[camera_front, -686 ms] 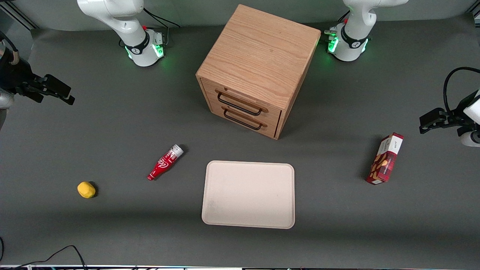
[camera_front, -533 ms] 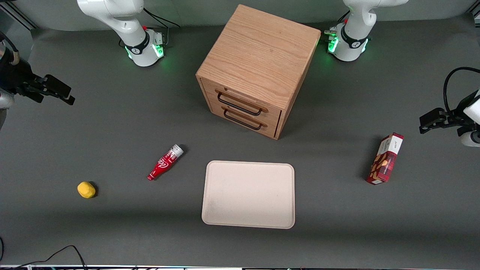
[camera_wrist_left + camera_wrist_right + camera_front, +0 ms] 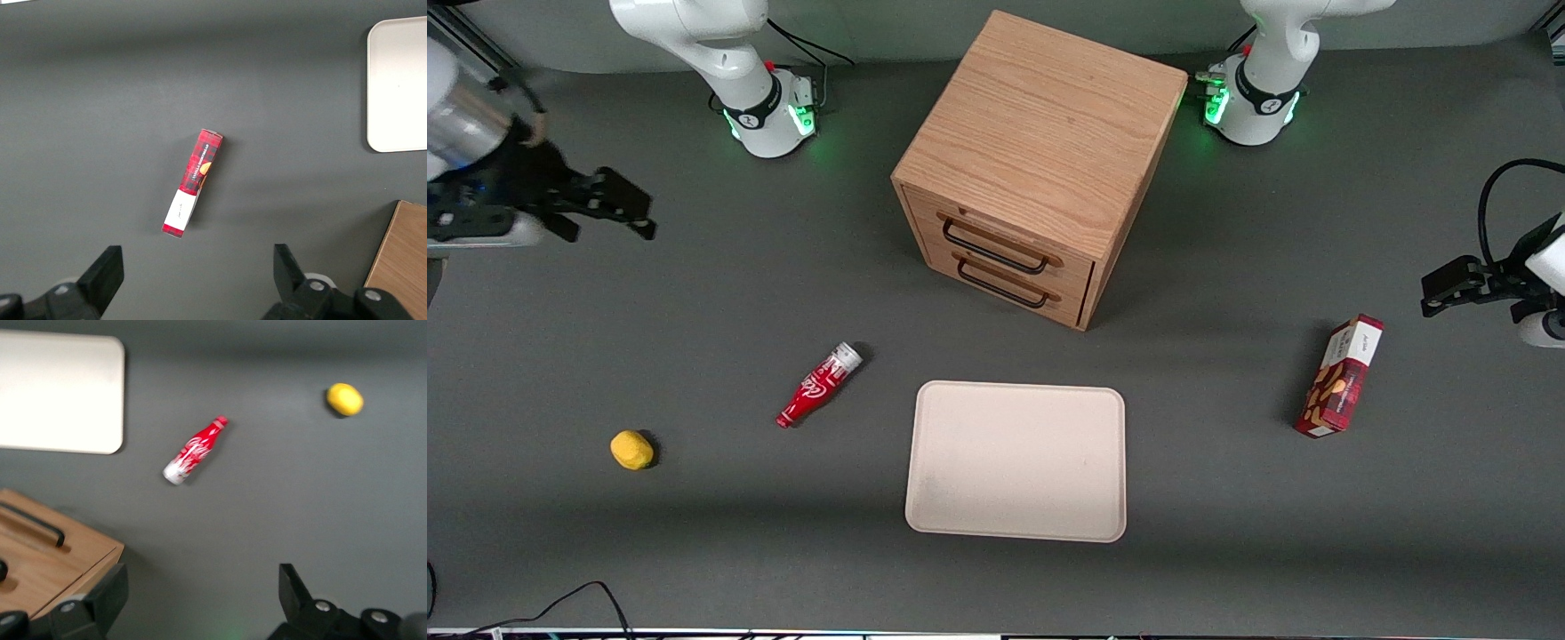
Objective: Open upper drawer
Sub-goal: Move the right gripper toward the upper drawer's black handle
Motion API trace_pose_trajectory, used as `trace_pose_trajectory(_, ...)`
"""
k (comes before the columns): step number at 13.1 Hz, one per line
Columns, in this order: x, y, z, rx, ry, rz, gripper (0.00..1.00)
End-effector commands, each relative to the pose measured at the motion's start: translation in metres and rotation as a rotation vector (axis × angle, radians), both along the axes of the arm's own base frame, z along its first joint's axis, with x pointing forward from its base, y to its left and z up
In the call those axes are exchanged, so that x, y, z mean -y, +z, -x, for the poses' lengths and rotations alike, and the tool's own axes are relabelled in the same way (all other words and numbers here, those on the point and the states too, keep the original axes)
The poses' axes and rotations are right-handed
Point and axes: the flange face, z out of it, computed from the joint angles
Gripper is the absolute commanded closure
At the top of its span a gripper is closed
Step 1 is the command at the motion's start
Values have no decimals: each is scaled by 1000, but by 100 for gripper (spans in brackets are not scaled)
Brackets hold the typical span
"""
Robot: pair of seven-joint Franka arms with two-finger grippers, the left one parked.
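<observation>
The oak cabinet (image 3: 1040,160) stands at the back middle of the table. Its upper drawer (image 3: 1000,242) is shut, its thin black wire handle (image 3: 994,250) just above the identical lower drawer's handle (image 3: 1001,290). My right gripper (image 3: 618,206) hangs open and empty above the table at the working arm's end, well apart from the cabinet. In the right wrist view a cabinet corner (image 3: 47,553) with a black handle (image 3: 37,523) shows beside the open fingers (image 3: 100,600), which hold nothing.
A red bottle (image 3: 819,384) lies on the table nearer the front camera than the cabinet. A yellow lemon (image 3: 631,449) lies toward the working arm's end. A cream tray (image 3: 1016,460) lies in front of the cabinet. A red snack box (image 3: 1340,375) lies toward the parked arm's end.
My right gripper has moved toward the cabinet and slightly away from the front camera. It stays open. The drawers and table objects have not moved.
</observation>
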Motion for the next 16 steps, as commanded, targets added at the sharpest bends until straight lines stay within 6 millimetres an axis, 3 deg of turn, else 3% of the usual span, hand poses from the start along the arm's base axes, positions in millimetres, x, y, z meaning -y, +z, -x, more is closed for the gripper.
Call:
trace_pose_trajectory(1,-49,-10,2,-29,151,-7,0)
trace_pose_trajectory(5,-108,-50,-11,-87,221,-105,0)
trace_pose_trajectory(10,-200,-91,-14,-51,361,-203,0)
trace_pose_trajectory(12,-233,-122,-15,-70,406,-253,0)
trace_pose_trajectory(16,-278,-174,-13,-125,474,-336,0)
